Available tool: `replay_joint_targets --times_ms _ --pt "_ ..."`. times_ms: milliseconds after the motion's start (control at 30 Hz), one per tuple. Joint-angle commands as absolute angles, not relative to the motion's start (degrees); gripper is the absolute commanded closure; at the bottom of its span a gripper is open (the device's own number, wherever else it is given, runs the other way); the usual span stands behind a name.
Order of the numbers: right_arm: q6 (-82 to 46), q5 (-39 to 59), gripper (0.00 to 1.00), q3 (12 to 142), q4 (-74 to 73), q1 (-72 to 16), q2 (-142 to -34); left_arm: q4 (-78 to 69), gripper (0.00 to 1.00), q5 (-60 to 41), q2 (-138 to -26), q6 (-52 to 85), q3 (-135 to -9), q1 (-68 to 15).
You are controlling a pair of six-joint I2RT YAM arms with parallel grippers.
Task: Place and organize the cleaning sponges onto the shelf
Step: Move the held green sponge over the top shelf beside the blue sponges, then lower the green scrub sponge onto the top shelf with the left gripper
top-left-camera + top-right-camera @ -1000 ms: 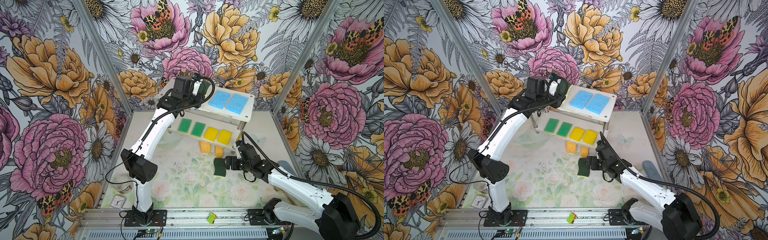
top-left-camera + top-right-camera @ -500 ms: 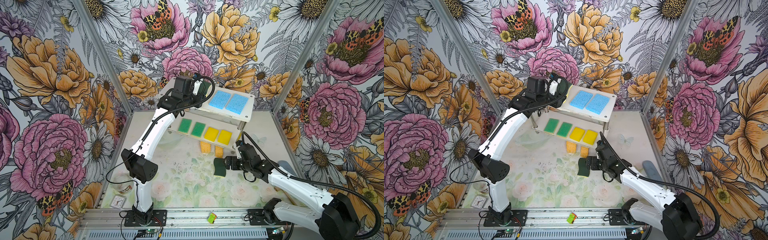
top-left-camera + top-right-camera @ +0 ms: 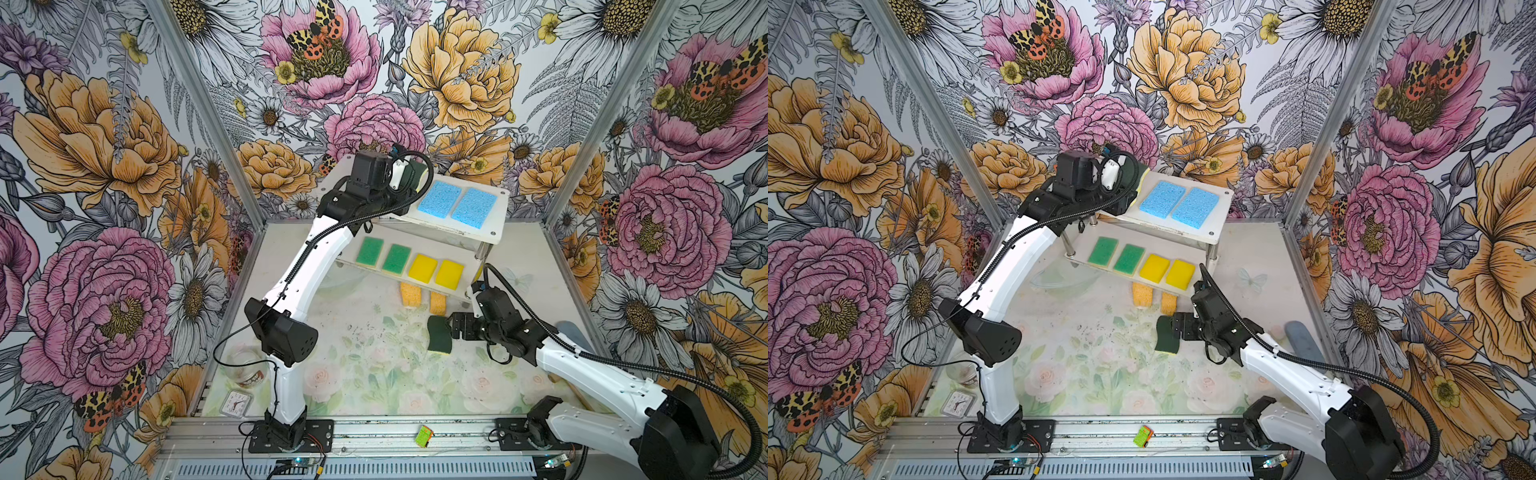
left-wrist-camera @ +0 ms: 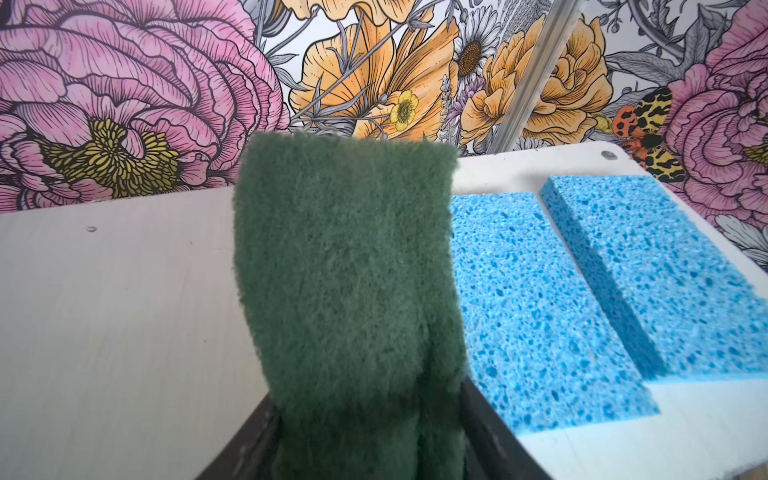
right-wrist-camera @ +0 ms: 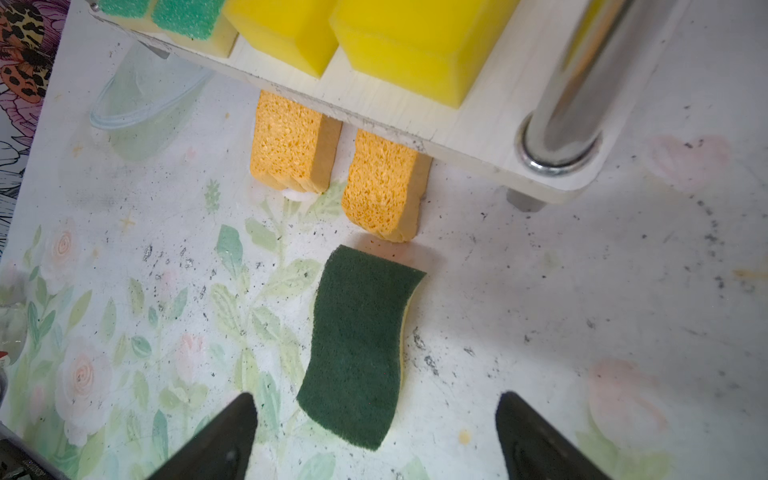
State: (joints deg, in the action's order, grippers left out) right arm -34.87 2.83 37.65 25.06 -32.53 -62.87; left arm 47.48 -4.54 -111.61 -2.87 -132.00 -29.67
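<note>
The shelf [image 3: 500, 216] stands at the back. Its top board [image 4: 124, 311] carries two light blue sponges [image 3: 439, 199] [image 3: 473, 207]. My left gripper [image 3: 405, 183] [image 4: 368, 411] is shut on a wavy dark-green sponge [image 4: 345, 257], held over that board beside the blue ones. The lower board [image 3: 465, 293] holds two green-topped sponges [image 3: 369, 251] and two yellow sponges [image 3: 422, 268]. Two orange sponges [image 5: 286, 145] [image 5: 380, 183] poke out from under it. A second dark-green sponge [image 3: 439, 340] [image 5: 361, 340] lies on the table. My right gripper [image 3: 455, 330] [image 5: 376, 399] is open, its fingers either side of that sponge's near end, not touching.
A clear bowl [image 5: 141, 112] sits under the shelf's left end. A small clock [image 3: 235, 403] and a glass jar [image 3: 245, 368] are at the front left. A grey-blue object [image 3: 573, 334] lies by the right wall. A small colourful item [image 3: 424, 436] rests on the front rail.
</note>
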Motion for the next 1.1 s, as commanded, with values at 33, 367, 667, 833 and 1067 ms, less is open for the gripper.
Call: replay_joint_targets --times_ms 33,367,667,833,1067 --pt "-35.2 3.0 0.08 36.9 24.9 -32.0 -62.0 48.1 0.43 -3.4 -112.7 -1.6 -133.0 -29.9" --pt "-35.2 2.9 0.08 36.9 24.9 -32.0 -62.1 49.4 0.42 0.0 -112.7 -1.6 -132.7 -29.9" --pt "-35.2 2.9 0.08 36.8 24.9 -32.0 -62.1 49.4 0.37 -0.5 -112.8 -1.4 -133.1 -30.2" --pt "-35.3 3.0 0.08 36.8 24.9 -32.0 -61.9 49.4 0.37 -1.4 -113.2 -1.2 -133.4 -30.2" --pt "-35.3 2.9 0.08 36.6 24.9 -32.0 -61.8 49.4 0.33 -2.1 -113.2 -1.2 -133.4 -30.1"
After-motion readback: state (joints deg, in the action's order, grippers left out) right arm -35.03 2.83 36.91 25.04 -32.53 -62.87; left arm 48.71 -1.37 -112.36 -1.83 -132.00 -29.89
